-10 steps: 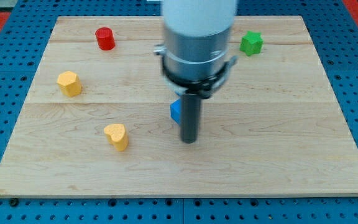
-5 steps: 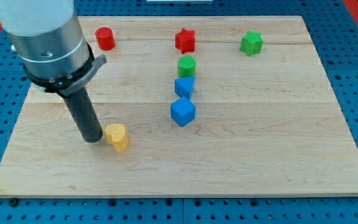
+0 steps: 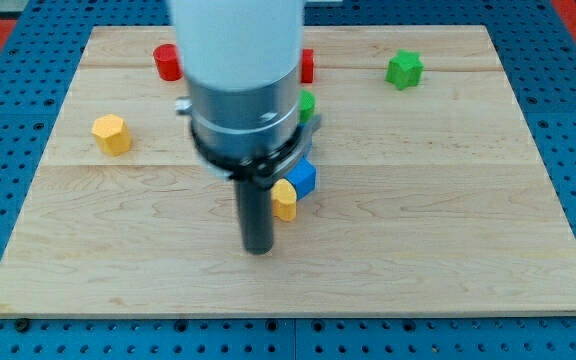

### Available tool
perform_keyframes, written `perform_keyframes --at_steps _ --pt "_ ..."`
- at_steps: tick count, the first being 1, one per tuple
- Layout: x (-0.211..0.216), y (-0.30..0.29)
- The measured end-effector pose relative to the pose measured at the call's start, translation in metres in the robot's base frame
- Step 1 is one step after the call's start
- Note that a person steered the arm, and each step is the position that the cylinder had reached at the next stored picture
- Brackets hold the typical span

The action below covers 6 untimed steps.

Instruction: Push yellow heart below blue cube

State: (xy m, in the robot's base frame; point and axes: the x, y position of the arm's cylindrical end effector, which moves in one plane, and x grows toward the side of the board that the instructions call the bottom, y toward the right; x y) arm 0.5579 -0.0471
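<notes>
Heart [image 3: 284, 199] touches cube [image 3: 302, 178] at its 7 o'clock; my tip [image 3: 258, 249] sits at heart's 7 o'clock

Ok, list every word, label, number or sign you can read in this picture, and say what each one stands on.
None: no readable text anywhere in this view.
The wooden board is bare wood.
The yellow heart, the blue cube and the other blocks carry no markings.
The arm's white and grey housing above my tip shows no label.
</notes>
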Motion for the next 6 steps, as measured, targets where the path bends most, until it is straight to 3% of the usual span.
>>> perform_keyframes --at_steps 1,3,4,6 --pt "-0.039 -0.072" --pt "-0.201 -0.083" --pt "-0.223 -0.165" --pt "-0.137 -0.156"
